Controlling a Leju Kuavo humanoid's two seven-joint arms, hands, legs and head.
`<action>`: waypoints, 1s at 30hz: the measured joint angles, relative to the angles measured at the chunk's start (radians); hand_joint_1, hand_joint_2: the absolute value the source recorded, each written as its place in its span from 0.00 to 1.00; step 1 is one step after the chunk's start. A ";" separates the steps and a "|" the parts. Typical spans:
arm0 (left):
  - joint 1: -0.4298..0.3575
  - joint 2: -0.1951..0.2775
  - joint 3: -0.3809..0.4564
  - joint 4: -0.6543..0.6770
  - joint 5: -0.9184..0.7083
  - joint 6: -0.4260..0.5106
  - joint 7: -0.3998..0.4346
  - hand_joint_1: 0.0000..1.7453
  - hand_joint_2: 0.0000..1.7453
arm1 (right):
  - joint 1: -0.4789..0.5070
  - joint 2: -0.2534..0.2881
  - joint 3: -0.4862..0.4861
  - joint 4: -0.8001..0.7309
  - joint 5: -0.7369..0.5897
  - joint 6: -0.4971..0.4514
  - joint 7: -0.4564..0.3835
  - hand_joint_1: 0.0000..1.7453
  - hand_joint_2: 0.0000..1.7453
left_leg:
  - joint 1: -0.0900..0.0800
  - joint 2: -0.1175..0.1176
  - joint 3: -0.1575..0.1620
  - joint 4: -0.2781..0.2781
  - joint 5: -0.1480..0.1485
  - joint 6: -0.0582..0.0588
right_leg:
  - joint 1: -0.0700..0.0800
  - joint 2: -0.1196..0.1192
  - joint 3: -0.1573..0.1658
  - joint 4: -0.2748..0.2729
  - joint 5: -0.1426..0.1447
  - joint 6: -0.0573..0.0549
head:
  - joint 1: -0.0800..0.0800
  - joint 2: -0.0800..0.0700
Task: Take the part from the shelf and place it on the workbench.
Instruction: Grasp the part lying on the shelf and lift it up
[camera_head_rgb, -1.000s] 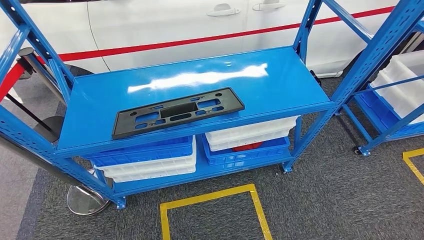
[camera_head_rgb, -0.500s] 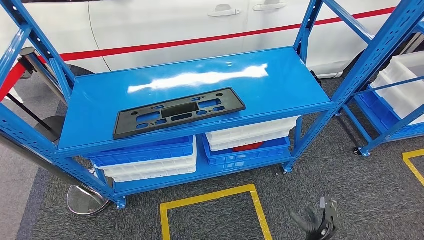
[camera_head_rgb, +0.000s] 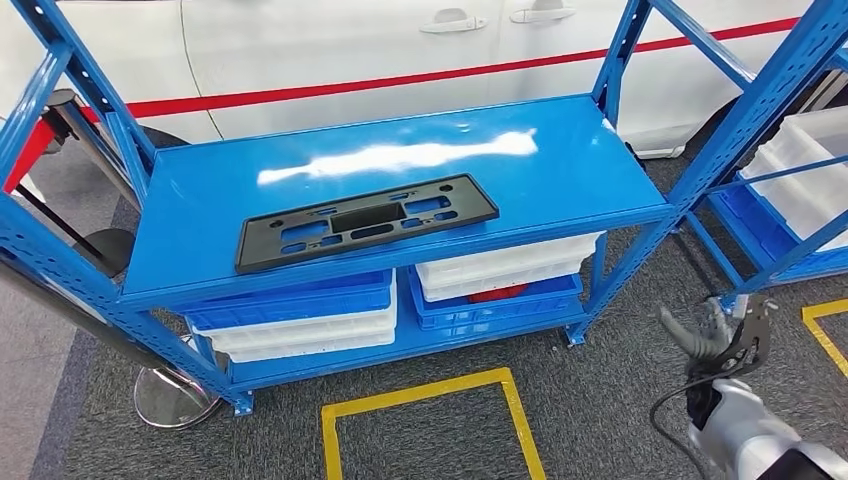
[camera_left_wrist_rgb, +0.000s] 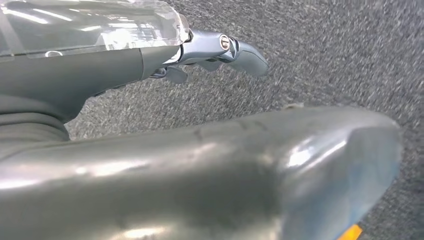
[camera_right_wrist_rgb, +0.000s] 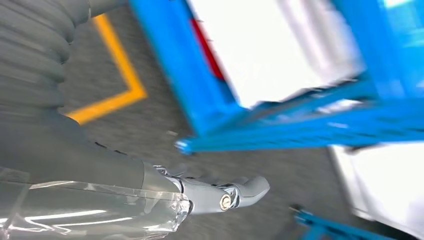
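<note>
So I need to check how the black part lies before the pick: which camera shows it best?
The head view: the black part lies flat and whole near the front edge of the blue shelf. The right wrist view gives blurred blue shelf framing, the left wrist view grey carpet; neither tells anything about the part.

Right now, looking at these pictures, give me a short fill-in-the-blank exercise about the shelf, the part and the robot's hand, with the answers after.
1. The black part lies flat on the ____ shelf board of the blue shelf.
2. The hand raised beside the shelf is the robot's ____ hand.
3. That hand holds ____.
4. The square marked on the floor in front of the shelf is ____ in colour.

Missing words: top; right; nothing; yellow
</note>
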 joint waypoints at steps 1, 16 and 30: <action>-0.002 -0.003 0.007 0.001 0.000 0.003 -0.007 0.00 0.00 | -0.023 -0.016 0.016 0.005 -0.018 0.004 -0.010 0.00 1.00 | 0.003 0.001 0.003 -0.008 0.007 0.006 | -0.001 -0.001 0.001 -0.002 0.001 0.004 | 0.000 0.000; -0.021 -0.035 0.102 0.020 -0.003 0.036 -0.091 0.00 0.00 | -0.286 -0.188 0.214 0.076 -0.182 0.055 -0.140 0.00 1.00 | 0.001 -0.003 0.000 -0.010 0.002 -0.007 | 0.017 -0.008 -0.041 0.010 0.019 -0.029 | 0.005 0.000; -0.025 -0.039 0.120 0.025 -0.003 0.041 -0.095 0.00 0.00 | -0.314 -0.198 0.241 0.087 -0.182 0.056 -0.146 0.00 1.00 | -0.005 -0.005 -0.044 0.002 0.036 0.008 | 0.022 -0.005 -0.029 0.005 0.013 -0.030 | 0.003 0.000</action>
